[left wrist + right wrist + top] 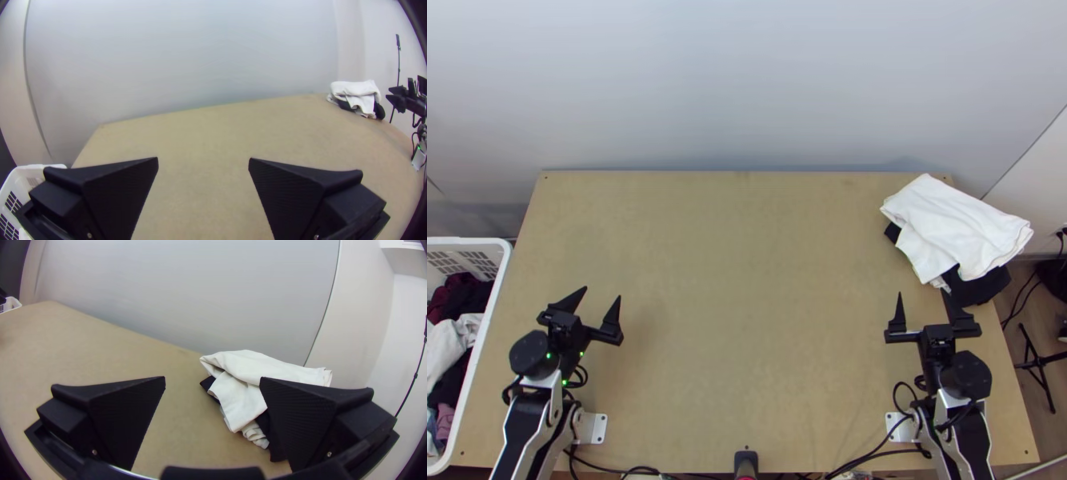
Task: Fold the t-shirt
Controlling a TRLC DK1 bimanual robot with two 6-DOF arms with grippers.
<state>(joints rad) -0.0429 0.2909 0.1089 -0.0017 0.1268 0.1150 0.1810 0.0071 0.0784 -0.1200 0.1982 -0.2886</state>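
In the top view my left gripper (pixel 603 302) stands open over the table's left part, nothing between its fingers. My right gripper (pixel 923 302) is open at the table's right, just nearer than a pile of cloth. That pile has a white cloth (pixel 947 224), loosely folded and bunched, on top of a black cloth (pixel 979 286); which of them is a t-shirt I cannot tell. The left wrist view shows the left gripper (pixel 203 162) wide apart and the white cloth (pixel 356 92) far off. In the right wrist view the white cloth (pixel 249 369) lies beyond the right gripper (pixel 212 381), partly behind one finger.
The wooden table (pixel 747 304) is bare across its middle. A white basket (pixel 495 320) with mixed clothes stands at the left edge. Cables (pixel 875 448) run along the near edge, and a wall rises behind the far edge. A black stand (pixel 1039 360) is off to the right.
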